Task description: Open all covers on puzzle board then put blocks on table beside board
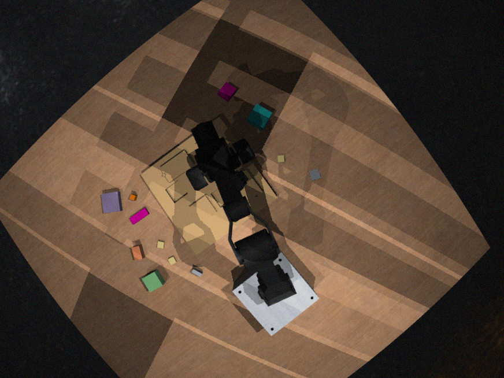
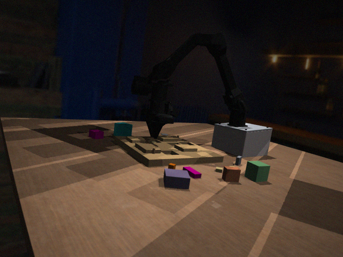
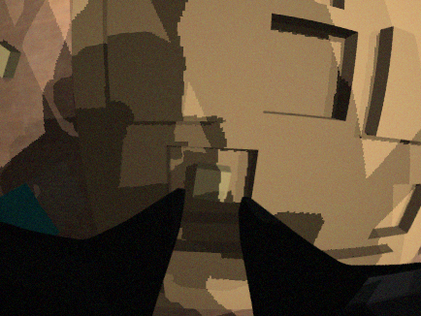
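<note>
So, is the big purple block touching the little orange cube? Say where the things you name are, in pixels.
Apart. The top view shows a strip of table between the purple block [image 1: 111, 202] [image 2: 176, 179] and orange cube [image 1: 132, 197] [image 2: 172, 166].
</note>
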Controlling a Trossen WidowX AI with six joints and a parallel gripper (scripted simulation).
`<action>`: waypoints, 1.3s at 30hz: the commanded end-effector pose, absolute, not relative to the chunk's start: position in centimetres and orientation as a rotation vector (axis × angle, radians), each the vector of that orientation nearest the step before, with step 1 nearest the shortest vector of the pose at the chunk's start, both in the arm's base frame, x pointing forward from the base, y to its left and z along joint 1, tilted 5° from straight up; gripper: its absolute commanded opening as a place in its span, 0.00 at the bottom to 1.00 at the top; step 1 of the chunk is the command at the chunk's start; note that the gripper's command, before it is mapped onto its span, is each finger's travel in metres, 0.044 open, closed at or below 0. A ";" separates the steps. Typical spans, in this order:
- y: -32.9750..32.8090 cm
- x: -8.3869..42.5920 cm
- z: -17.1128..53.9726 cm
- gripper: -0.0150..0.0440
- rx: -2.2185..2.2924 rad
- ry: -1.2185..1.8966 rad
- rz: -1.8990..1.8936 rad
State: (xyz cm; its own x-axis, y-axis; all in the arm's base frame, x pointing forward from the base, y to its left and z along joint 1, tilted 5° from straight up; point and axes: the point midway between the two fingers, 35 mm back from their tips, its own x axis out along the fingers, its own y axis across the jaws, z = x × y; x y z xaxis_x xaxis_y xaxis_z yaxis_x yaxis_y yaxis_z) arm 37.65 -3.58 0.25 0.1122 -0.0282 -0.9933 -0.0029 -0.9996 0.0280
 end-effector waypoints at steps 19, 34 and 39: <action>-3.8 37.8 -1.4 0.50 2.329 -0.040 -2.079; -3.7 37.8 -1.7 0.40 2.329 -0.036 -2.082; -3.7 37.8 -1.7 0.39 2.329 -0.036 -2.082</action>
